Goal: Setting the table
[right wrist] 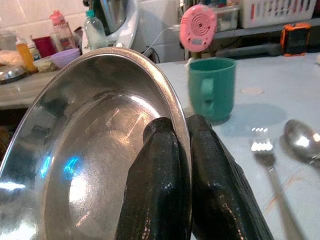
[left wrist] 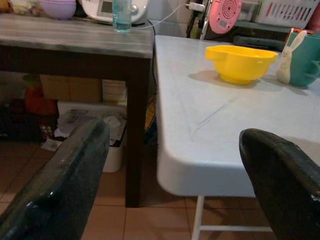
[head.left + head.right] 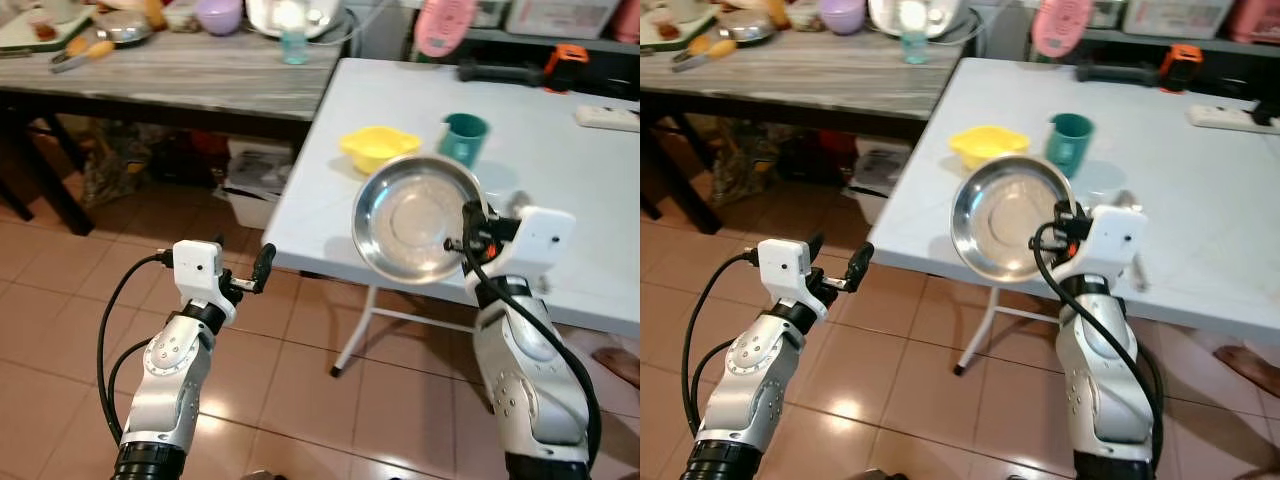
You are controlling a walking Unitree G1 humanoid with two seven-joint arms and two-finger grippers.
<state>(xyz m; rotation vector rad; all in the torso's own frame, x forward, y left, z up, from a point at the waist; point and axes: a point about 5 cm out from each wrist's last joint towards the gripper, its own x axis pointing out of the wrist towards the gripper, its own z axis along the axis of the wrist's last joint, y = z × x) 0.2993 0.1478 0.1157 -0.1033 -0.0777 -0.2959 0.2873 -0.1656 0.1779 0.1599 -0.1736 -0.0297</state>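
Note:
My right gripper (image 3: 466, 240) is shut on the rim of a steel plate (image 3: 415, 218), held tilted above the near edge of the white table (image 3: 560, 170). In the right wrist view both fingers (image 1: 160, 170) pinch the steel plate (image 1: 95, 150) at its edge. A yellow bowl (image 3: 379, 146) and a teal mug (image 3: 463, 137) stand on the table behind the plate. A fork (image 1: 265, 150) and a spoon (image 1: 302, 137) lie on the table beside the mug. My left gripper (image 3: 258, 272) is open, off the table's left corner, over the floor.
A grey wooden table (image 3: 200, 70) with a purple bowl (image 3: 219, 14), a bottle (image 3: 293, 40) and kitchen things stands at the back left. Boxes (image 3: 255, 185) sit under it. A pink fan (image 3: 445, 25) and a power strip (image 3: 608, 117) lie at the white table's far side. Tiled floor lies below.

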